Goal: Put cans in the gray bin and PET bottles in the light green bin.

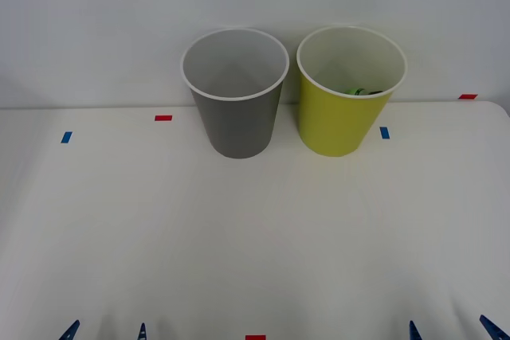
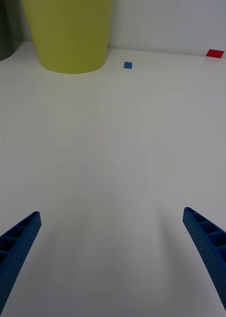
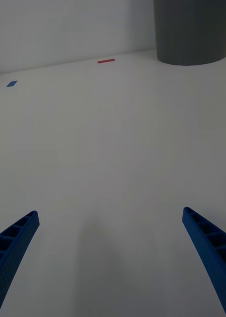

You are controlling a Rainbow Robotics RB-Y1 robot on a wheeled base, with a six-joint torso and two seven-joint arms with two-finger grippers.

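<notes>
The gray bin (image 1: pixel 235 97) stands upright at the table's back middle, and what shows of its pale inside is bare. Just to its right is the light green bin (image 1: pixel 344 97). A bit of a green PET bottle (image 1: pixel 362 91) peeks over that bin's near inner wall. Cans are out of view. My left gripper (image 1: pixel 106 332) is open low at the front left, with the gray bin (image 3: pixel 192 29) far ahead of it (image 3: pixel 110 213). At the front right my right gripper (image 1: pixel 452 330) is open too, and the light green bin (image 2: pixel 68 29) stands well beyond it (image 2: pixel 112 214).
Small red tape marks (image 1: pixel 163 118) and blue tape marks (image 1: pixel 385 132) lie on the white table (image 1: pixel 255 228). A wall rises right behind the bins. The table's back right corner (image 1: pixel 498 109) is rounded.
</notes>
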